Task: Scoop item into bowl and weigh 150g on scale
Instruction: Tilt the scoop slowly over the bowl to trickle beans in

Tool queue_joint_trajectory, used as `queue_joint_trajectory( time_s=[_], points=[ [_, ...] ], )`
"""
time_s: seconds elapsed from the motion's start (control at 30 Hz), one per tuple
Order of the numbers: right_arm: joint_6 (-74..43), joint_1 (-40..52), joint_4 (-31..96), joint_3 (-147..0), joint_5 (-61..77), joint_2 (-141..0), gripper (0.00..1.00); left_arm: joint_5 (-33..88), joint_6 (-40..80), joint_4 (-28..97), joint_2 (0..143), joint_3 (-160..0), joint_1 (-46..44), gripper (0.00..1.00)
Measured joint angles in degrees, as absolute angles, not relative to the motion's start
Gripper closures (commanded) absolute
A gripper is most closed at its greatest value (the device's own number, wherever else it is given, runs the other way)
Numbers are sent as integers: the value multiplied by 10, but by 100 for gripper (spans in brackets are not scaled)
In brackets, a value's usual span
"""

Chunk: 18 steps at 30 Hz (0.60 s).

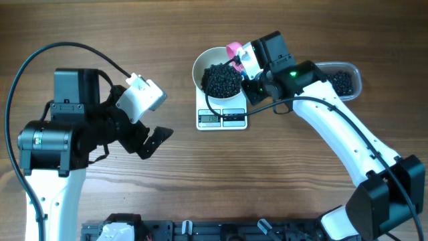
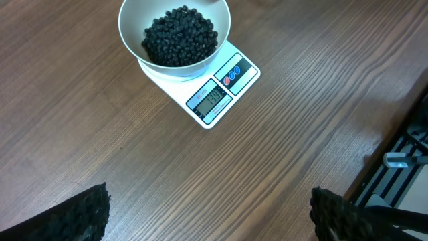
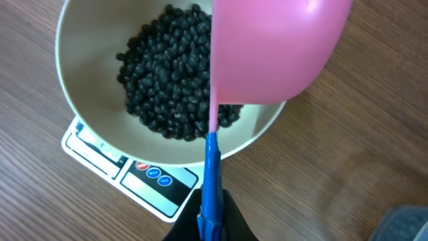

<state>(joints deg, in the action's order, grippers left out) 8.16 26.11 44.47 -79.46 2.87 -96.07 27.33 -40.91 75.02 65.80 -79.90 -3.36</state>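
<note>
Many beans (image 1: 221,80) lie heaped in the bowl (image 1: 199,65) on the scale (image 1: 222,118). The right hand (image 3: 212,224), clenched on the pink scoop (image 3: 274,53), tips it over the bowl. The left hand (image 1: 152,138) hangs released above the counter (image 1: 281,181). This looks like the pouring step; the next move probably calls for checking the display (image 2: 209,99).

Pink scoop (image 3: 281,47) with blue handle, clear tub (image 1: 357,72), wooden table (image 1: 200,181).

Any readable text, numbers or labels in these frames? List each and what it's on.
Nothing can be quoted with confidence.
display on the scale: dark digits showing, too blurred to read.
buttons on the scale: tiny marks, too small to read.
bowl, beans, scoop: no text.
</note>
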Motion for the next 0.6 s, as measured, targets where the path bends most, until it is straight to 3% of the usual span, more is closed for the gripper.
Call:
queue_joint_trajectory(
  time_s=[0.6],
  points=[
    [87, 265, 423, -795, 15, -961, 96, 273, -409, 750, 658, -799, -34, 0]
  ],
)
